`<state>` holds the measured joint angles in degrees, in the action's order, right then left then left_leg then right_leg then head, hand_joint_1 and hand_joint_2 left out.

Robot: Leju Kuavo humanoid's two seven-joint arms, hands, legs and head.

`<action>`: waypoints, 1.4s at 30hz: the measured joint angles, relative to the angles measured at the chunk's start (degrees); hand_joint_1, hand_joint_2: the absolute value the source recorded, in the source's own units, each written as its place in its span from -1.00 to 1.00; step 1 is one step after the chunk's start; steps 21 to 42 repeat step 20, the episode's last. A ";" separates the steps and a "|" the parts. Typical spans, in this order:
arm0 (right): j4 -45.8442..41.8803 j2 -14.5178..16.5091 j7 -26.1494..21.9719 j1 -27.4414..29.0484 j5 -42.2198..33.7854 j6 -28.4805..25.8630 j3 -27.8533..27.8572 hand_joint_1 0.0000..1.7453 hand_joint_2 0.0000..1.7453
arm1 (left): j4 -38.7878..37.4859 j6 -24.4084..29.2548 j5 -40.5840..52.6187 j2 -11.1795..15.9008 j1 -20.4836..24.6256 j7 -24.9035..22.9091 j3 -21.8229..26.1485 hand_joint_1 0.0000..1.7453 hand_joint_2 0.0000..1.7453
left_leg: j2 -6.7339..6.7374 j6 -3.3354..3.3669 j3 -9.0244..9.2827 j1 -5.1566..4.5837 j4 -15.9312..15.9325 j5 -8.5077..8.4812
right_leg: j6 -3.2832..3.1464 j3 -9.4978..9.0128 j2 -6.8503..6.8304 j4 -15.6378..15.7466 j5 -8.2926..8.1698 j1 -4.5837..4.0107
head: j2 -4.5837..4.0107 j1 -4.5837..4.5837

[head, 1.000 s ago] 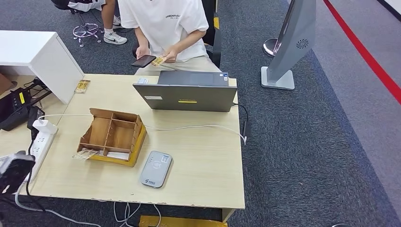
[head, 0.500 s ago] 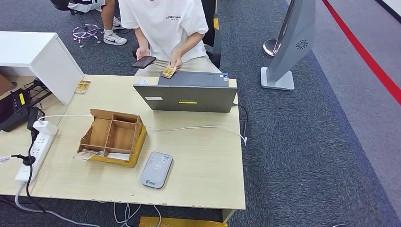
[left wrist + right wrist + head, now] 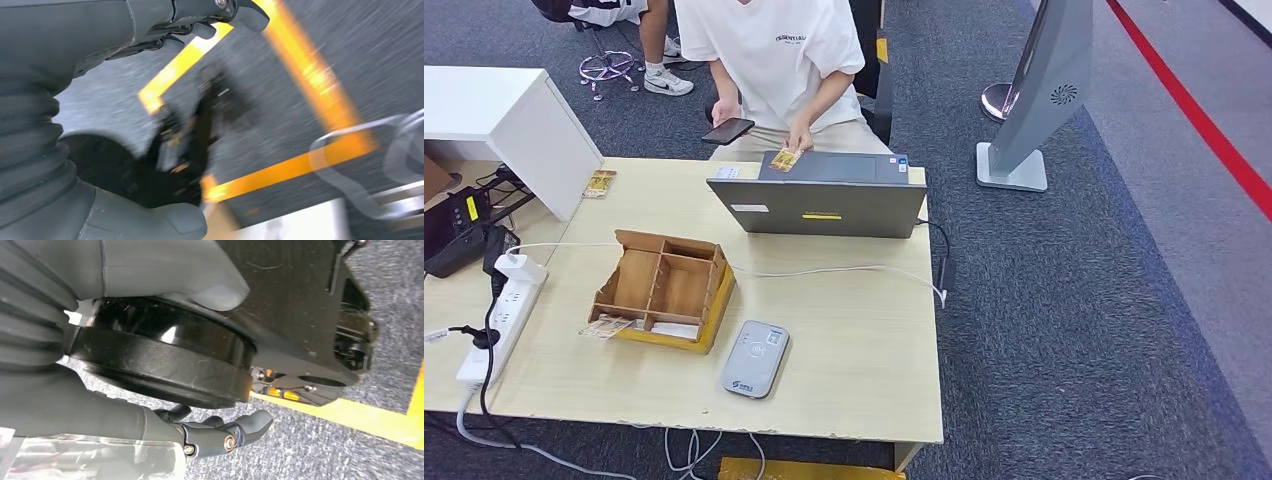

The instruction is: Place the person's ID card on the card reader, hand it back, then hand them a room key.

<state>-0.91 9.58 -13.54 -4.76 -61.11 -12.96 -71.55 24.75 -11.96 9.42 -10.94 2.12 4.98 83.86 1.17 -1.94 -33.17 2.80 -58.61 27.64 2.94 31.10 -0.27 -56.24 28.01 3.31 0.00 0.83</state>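
Head view: you see a person in a white T-shirt [image 3: 774,55] seated behind the desk [image 3: 864,330], holding the ID card [image 3: 785,160] over the back edge of the grey laptop [image 3: 819,195] and a dark phone [image 3: 727,130] in the other hand. The grey card reader [image 3: 755,358] lies near the desk's front edge, just beside the wooden organizer box [image 3: 664,288]. In the wrist views, your left robot hand [image 3: 200,22] and right robot hand [image 3: 220,432] hang over the carpeted floor [image 3: 350,450], each holding nothing, fingers loosely curled.
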 joint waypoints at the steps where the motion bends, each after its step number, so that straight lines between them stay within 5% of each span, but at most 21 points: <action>1: -0.13 0.09 -0.09 -0.03 -0.03 0.00 0.34 -1.00 1.00 | -1.34 0.18 0.95 -0.01 0.12 -0.99 -0.89 -1.00 1.00 | 0.00 0.00 0.01 0.01 0.00 0.00 | 0.00 0.00 0.01 0.00 0.00 0.00 | 0.00 -0.01; 4: -0.75 0.12 -0.07 -0.02 1.26 -0.01 2.45 -1.00 1.00 | -3.71 0.77 2.08 0.27 0.15 -2.55 -4.76 -1.00 1.00 | 0.01 0.00 0.01 0.02 0.00 0.00 | 0.00 0.00 0.03 -0.01 0.00 -0.01 | 0.00 -0.01; 8: -1.85 -0.01 0.70 0.22 5.37 -0.24 6.55 -1.00 -1.00 | -5.62 1.61 1.60 1.14 -0.19 -3.07 -10.46 -1.00 1.00 | 0.01 0.00 0.02 0.03 0.00 0.00 | -0.01 0.05 0.04 -0.01 0.01 -0.02 | 0.00 -0.02; 12: -3.06 -0.35 1.97 1.02 10.21 -0.26 11.36 -1.00 -1.00 | -6.15 2.54 0.73 1.98 -0.92 -3.16 -16.50 -1.00 -1.00 | 0.01 -0.01 0.01 0.03 0.00 0.00 | 0.00 0.03 0.03 -0.01 0.02 -0.02 | 0.00 -0.02; 20: -5.73 -1.18 4.05 3.19 18.60 -0.24 20.50 -1.00 -1.00 | -6.21 4.12 -0.91 3.43 -2.40 -3.26 -27.17 -1.00 -1.00 | 0.00 -0.01 -0.01 0.03 0.00 0.00 | 0.00 -0.01 0.01 -0.01 0.02 -0.02 | 0.00 -0.02; 42: -5.73 -1.18 4.05 3.19 18.60 -0.24 20.50 -1.00 -1.00 | -6.21 4.12 -0.91 3.43 -2.40 -3.26 -27.17 -1.00 -1.00 | 0.00 -0.01 -0.01 0.03 0.00 0.00 | 0.00 -0.01 0.01 -0.01 0.02 -0.02 | 0.00 -0.02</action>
